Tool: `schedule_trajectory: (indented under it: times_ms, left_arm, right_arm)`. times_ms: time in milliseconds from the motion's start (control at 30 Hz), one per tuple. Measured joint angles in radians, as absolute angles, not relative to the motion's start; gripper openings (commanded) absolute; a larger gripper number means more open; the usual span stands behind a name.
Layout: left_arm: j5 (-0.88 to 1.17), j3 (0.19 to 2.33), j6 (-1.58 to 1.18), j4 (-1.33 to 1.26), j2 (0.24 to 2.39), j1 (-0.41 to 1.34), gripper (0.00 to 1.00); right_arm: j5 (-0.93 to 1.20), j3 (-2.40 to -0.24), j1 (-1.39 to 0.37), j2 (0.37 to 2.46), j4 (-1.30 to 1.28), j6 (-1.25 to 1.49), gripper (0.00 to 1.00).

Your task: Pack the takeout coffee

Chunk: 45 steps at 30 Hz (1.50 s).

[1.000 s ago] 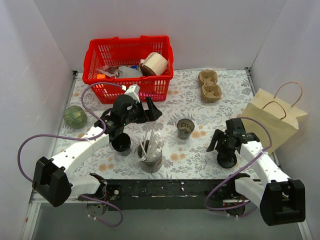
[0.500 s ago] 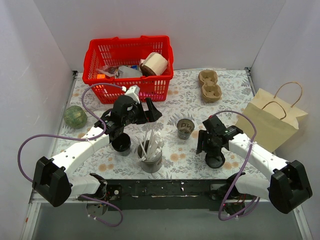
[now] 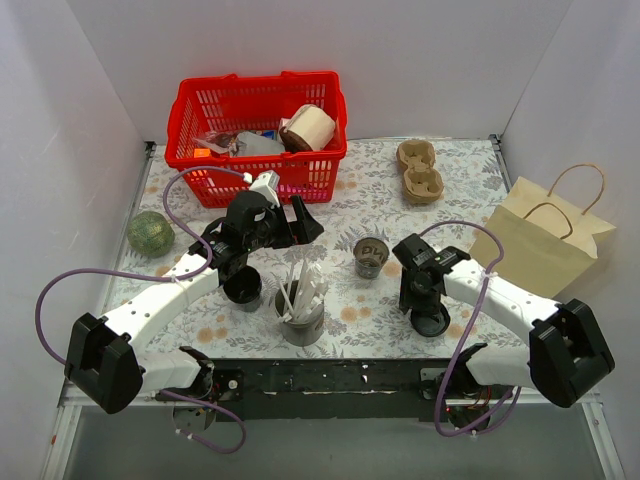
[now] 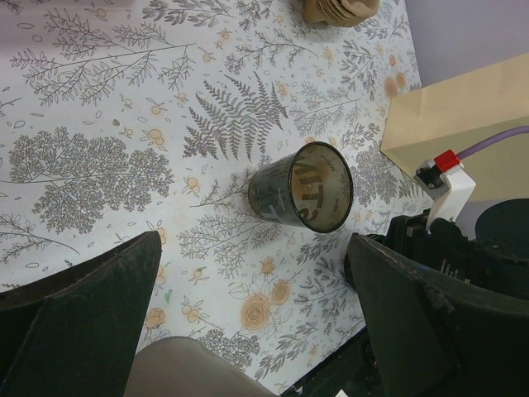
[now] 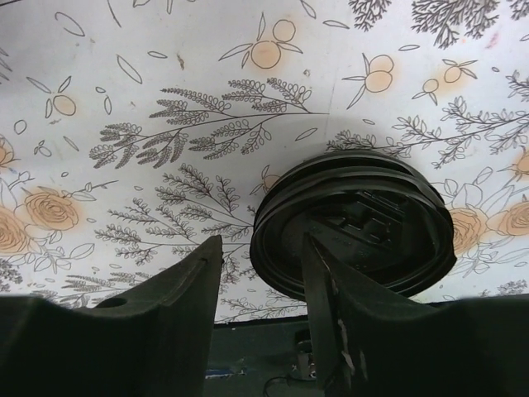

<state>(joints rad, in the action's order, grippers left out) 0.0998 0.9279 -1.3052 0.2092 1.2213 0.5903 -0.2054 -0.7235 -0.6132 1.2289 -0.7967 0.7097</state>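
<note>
A loose round black lid lies near the table's front edge; the lid also fills the right wrist view (image 5: 364,223). My right gripper (image 3: 418,290) is low beside it. Its jaws stand apart astride the lid's left edge (image 5: 260,241), with bare table showing between the left finger (image 5: 178,314) and the rim. My left gripper (image 3: 285,225) hangs wide open and empty above the table's middle (image 4: 254,248).
A dark lidless printed cup (image 3: 371,257) (image 4: 302,197) stands between the arms. A black open cup (image 3: 243,288) and a grey cup of white stirrers (image 3: 300,318) are front left. A red basket (image 3: 200,110), cardboard cup carrier (image 3: 420,170), paper bag (image 3: 545,240) and green ball (image 3: 150,233) ring the table.
My right gripper has swung left toward the table's middle, and the lid has shifted left with it. The left arm has not moved.
</note>
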Motion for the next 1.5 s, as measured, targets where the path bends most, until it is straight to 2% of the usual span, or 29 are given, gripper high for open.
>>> schedule_trajectory:
  times_ms: [200,333,667,1267,1367,1500]
  left_arm:
    - [0.093,0.928,-1.305,0.210,1.221,0.590,0.98]
    - [0.092,0.928,-1.305,0.210,1.221,0.590,0.98]
    - [0.090,0.928,-1.305,0.210,1.221,0.590,0.98]
    - [0.090,0.928,-1.305,0.210,1.219,0.590,0.98]
    - [0.090,0.928,-1.305,0.210,1.219,0.590,0.98]
    - [0.090,0.928,-1.305,0.210,1.219,0.590,0.98]
  right_arm:
    - [-0.272,-0.756,-0.643,1.288,-0.838,0.749,0.41]
    - [-0.293,-0.766,-0.655,1.308,-0.849,0.765,0.30]
    - [-0.313,-0.772,-0.662,1.310,-0.863,0.784,0.13]
    - [-0.316,-0.772,-0.662,1.312,-0.864,0.791,0.19]
    - [-0.316,-0.771,-0.662,1.322,-0.863,0.792,0.19]
    - [-0.318,-0.770,-0.662,1.331,-0.863,0.796,0.14]
